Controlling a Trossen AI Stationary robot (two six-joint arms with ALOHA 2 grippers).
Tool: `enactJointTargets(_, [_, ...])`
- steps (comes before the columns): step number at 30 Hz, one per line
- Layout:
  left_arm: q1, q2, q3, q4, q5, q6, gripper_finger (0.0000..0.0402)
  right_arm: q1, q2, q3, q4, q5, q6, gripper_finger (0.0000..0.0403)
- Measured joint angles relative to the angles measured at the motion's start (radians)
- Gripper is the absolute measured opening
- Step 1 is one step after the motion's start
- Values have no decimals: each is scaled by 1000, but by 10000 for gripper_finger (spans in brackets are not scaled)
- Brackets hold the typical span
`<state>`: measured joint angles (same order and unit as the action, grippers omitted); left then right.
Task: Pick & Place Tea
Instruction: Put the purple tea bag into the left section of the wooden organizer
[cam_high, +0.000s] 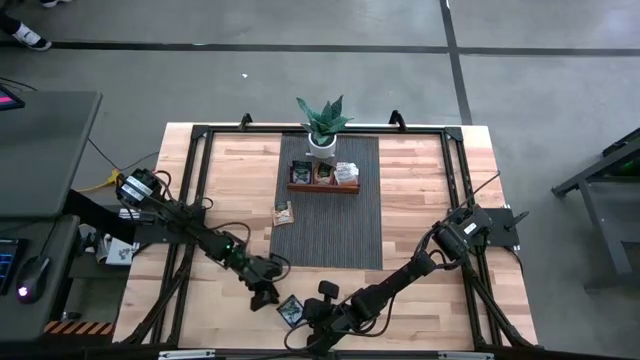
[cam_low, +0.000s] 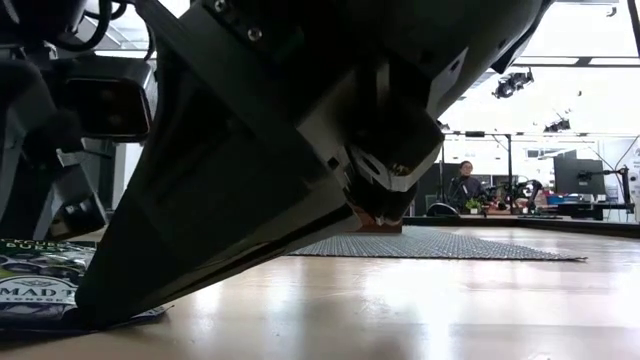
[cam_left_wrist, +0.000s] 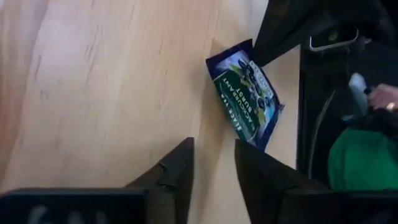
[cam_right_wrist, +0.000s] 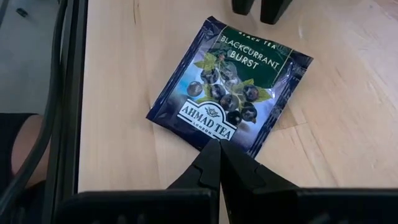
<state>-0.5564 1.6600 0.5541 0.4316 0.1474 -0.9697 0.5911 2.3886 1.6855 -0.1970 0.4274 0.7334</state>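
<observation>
Right gripper (cam_right_wrist: 219, 148), clenched empty, is touching the dark sachet's (cam_right_wrist: 231, 87) edge; left gripper (cam_left_wrist: 214, 163), parted, is hovering just beside it.

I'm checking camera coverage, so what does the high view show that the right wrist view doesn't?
Only the high view shows the wooden tray beside the potted plant on the grey mat, a loose sachet at the mat's edge, and both arms. Only the right wrist view makes the label readable, Ahmad Tea Blackcurrant Burst, and shows the right hand shut at its edge. Both show the dark sachet on the table, with the left hand close by.
</observation>
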Motion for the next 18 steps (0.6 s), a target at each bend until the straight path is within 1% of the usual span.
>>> enactJointTargets(2, [0, 0, 0, 12, -4, -47, 134, 0, 0, 0, 0, 0, 0, 0])
enactJointTargets(4, [1, 0, 0, 36, -33, -84, 154, 0, 0, 0, 0, 0, 0, 0])
enactJointTargets(7, [1, 0, 0, 60, -63, -135, 174, 0, 0, 0, 0, 0, 0, 0])
enactJointTargets(11, [1, 2, 0, 81, -66, -187, 178, 0, 0, 0, 0, 1, 0, 0])
enactJointTargets(18, [0, 43, 4, 93, -60, -268, 177, 0, 0, 0, 0, 1, 0, 0])
